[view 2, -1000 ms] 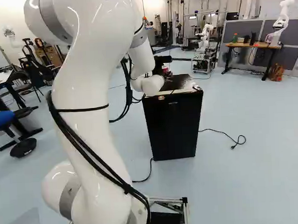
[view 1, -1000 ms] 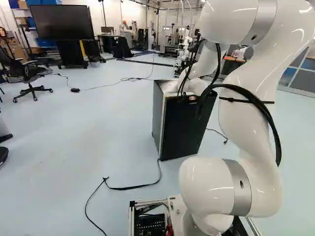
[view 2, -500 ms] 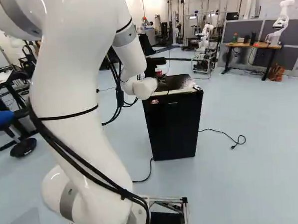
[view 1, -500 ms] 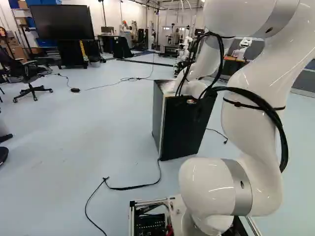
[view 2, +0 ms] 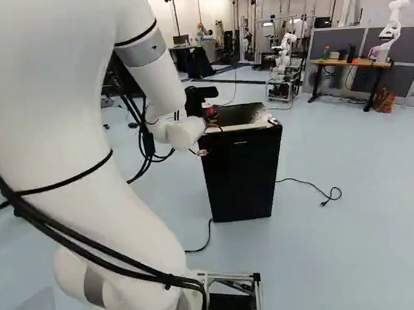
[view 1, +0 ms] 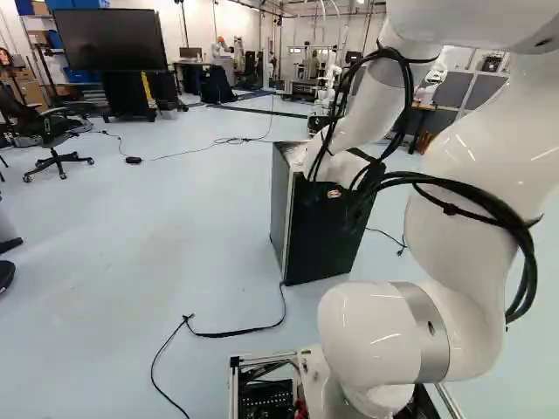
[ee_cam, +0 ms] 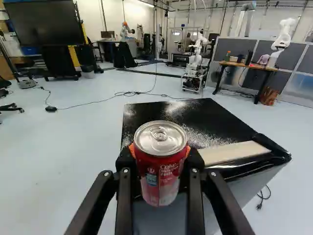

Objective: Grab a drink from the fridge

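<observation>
My black gripper shows beside the near left part of the fridge top in the right base view, largely behind the white wrist. In the wrist view both fingers, with orange pads, press a red drink can from two sides, so the gripper is shut on it. The can has a silver lid facing up. Beyond and under it lies the black top of the small fridge, with a pale strip along one edge. The fridge stands upright on the floor; its dark face shows in both base views.
A loose cable runs over the floor from the fridge's foot toward the base. Another cable lies on its other side. Farther off stand another robot, a wooden desk with a further robot, and a large screen.
The arm has swung, carrying the gripper and can leftward and somewhat nearer in the right base view, from over the fridge top toward its edge. The base and fridge have stayed put.
</observation>
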Tool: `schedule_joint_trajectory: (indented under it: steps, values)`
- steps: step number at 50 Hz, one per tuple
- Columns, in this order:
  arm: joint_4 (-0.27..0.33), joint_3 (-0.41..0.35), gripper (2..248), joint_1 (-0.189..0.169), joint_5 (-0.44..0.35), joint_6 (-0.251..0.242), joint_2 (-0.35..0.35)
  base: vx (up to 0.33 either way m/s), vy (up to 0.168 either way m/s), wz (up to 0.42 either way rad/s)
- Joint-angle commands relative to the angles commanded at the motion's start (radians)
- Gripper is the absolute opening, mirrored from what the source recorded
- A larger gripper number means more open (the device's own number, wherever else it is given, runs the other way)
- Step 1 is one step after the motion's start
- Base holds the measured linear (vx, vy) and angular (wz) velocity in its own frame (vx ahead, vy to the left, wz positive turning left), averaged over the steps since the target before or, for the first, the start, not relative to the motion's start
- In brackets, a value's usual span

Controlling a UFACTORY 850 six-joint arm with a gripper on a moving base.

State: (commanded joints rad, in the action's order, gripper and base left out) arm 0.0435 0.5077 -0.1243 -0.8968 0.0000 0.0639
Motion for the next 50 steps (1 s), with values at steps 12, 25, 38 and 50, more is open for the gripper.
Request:
schedule_joint_trajectory:
  steps: [12,25,38,50]
  values:
    - [-0.011,-0.110,98,0.032,0.006,0.000,-0.090,0.000,0.000,0.000]
    - [-0.022,-0.209,98,0.062,0.012,0.000,-0.170,0.000,0.000,0.000]
    - [-0.030,-0.289,98,0.085,0.017,0.000,-0.236,0.000,0.000,0.000]
    - [-0.036,-0.346,98,0.102,0.020,0.000,-0.282,0.000,0.000,0.000]
